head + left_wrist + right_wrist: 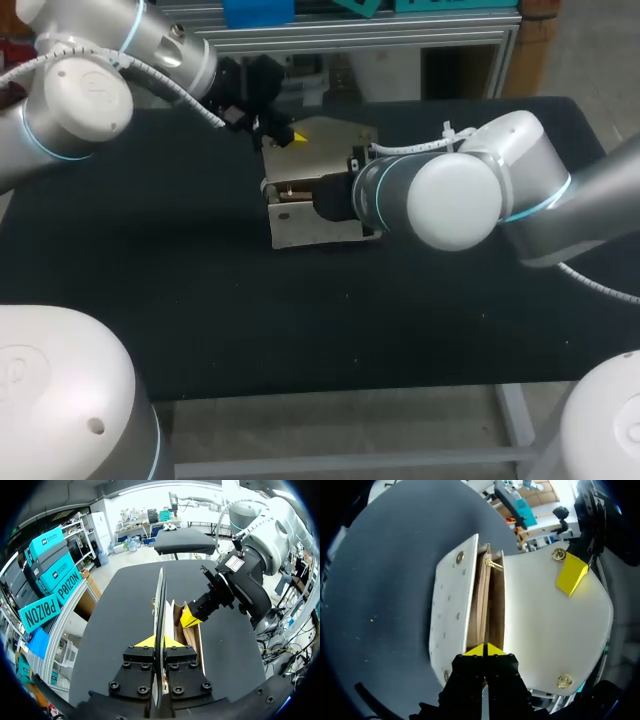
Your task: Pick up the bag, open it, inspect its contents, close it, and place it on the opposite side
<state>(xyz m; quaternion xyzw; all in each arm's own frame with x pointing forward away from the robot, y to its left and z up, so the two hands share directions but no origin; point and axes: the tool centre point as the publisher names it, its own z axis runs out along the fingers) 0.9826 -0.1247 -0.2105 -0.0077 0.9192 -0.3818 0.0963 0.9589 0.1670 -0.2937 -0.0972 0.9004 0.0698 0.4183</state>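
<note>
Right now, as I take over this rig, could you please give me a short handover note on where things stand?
Left gripper: shut on the edge of the flap, holding it folded back.
Right gripper: shut on the bag at the rim of its mouth.
Bag: appears to rest on the table near the middle, mouth open, tan lining showing; no contents visible.
Done: bag opened.
Left: finish inspecting, close the flap, place the bag on the opposite side.
</note>
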